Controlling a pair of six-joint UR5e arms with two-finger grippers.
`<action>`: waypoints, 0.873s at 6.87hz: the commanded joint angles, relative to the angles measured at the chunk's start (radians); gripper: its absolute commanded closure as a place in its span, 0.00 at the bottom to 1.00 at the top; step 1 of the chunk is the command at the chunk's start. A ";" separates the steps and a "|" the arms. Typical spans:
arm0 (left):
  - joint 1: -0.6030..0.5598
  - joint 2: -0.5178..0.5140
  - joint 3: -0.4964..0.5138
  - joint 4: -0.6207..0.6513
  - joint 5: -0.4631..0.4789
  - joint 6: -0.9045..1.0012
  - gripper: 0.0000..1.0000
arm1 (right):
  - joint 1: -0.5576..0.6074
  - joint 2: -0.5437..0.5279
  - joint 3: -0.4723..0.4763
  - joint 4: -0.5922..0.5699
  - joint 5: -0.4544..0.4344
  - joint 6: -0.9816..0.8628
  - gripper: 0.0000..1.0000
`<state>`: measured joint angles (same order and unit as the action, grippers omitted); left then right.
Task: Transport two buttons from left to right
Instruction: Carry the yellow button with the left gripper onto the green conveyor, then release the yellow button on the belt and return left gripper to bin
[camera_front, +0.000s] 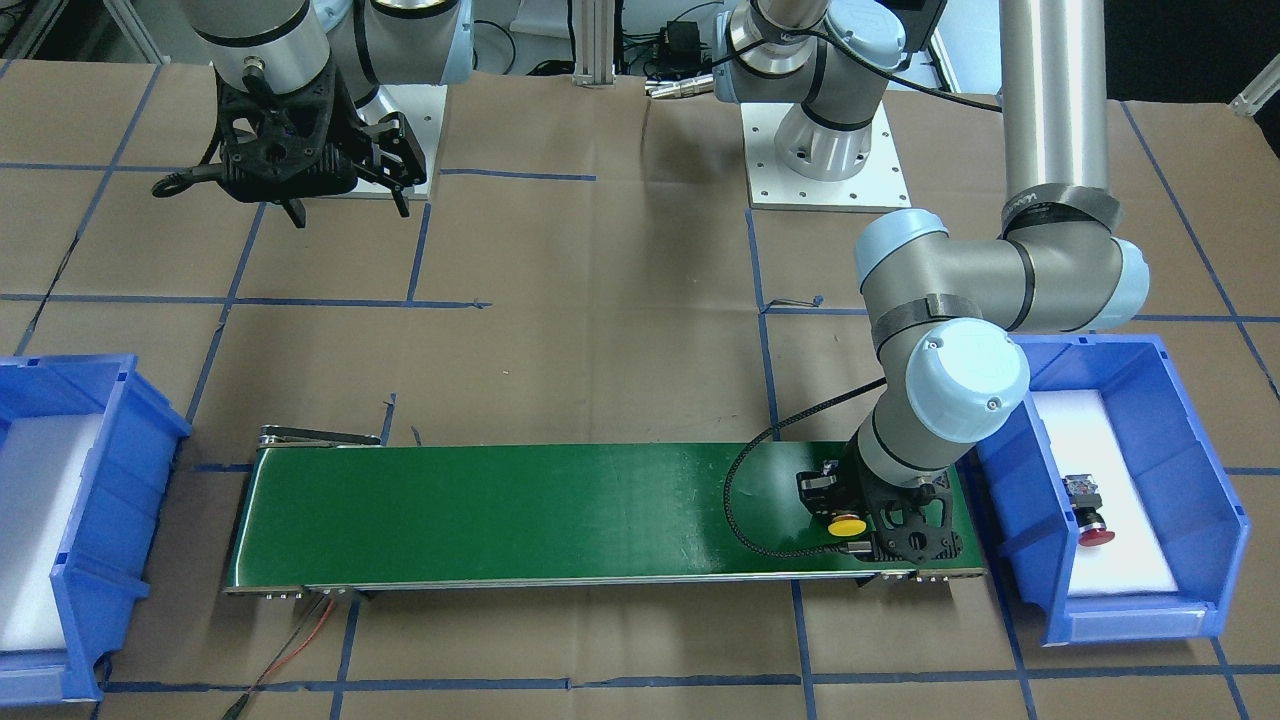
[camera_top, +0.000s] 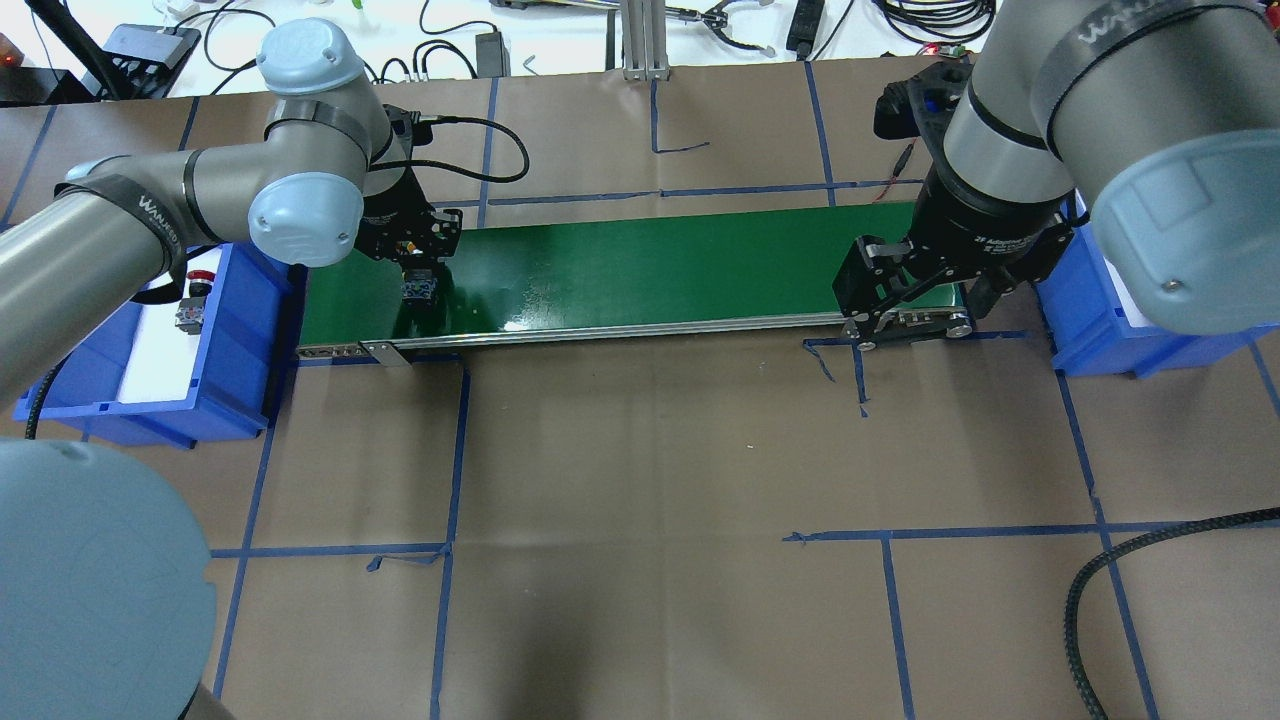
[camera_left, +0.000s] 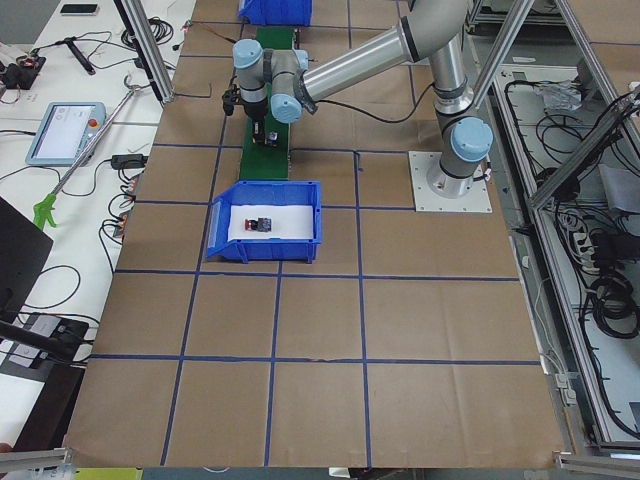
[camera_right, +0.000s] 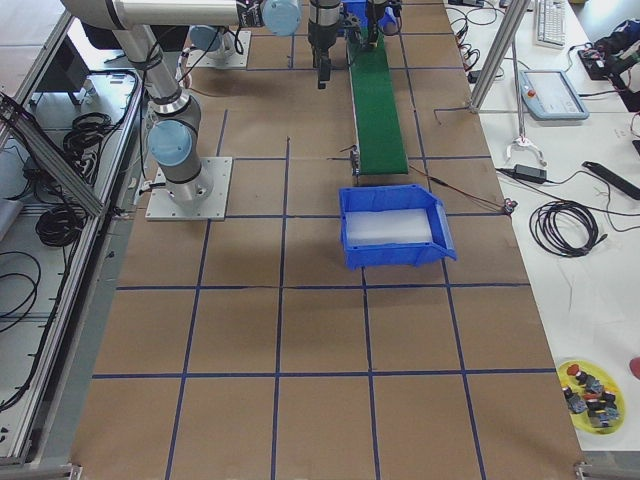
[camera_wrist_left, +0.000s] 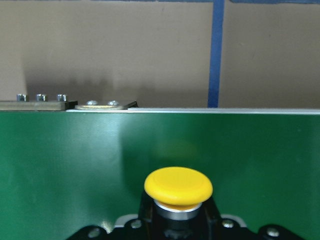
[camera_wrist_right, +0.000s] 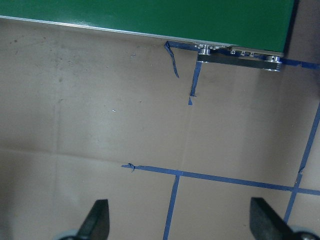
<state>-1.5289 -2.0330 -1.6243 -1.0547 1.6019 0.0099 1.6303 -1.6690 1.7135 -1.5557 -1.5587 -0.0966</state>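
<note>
The yellow button (camera_wrist_left: 178, 187) fills the bottom of the left wrist view, its mushroom cap facing outward over the green conveyor belt (camera_front: 550, 510). The left gripper (camera_front: 862, 512) has its fingers closed on the button's black body, low over the belt's end by the left-hand blue bin (camera_front: 1210, 470). Whether the button touches the belt I cannot tell.

The red button (camera_front: 1090, 515) lies on its side on the white lining inside that bin, well apart from the gripper.

The right gripper (camera_top: 875, 300) hangs near the belt's other end, on the robot's side of it, above the brown paper tabletop (camera_top: 650, 450) crossed with blue tape. Its fingers (camera_wrist_right: 97, 217) are spread wide with nothing between them. Another blue bin (camera_front: 110, 400), white-lined, sits beyond that end of the belt.
</note>
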 joint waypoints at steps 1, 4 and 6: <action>0.000 0.002 0.004 -0.001 0.006 -0.011 0.00 | 0.000 0.000 0.000 0.000 0.000 0.000 0.00; 0.006 0.092 0.055 -0.127 0.010 -0.004 0.00 | -0.001 0.000 0.002 0.000 0.000 0.000 0.00; 0.007 0.178 0.131 -0.320 0.009 0.004 0.00 | -0.001 0.000 0.002 0.002 -0.001 -0.003 0.00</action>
<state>-1.5226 -1.9065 -1.5392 -1.2631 1.6119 0.0108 1.6293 -1.6690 1.7147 -1.5551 -1.5589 -0.0986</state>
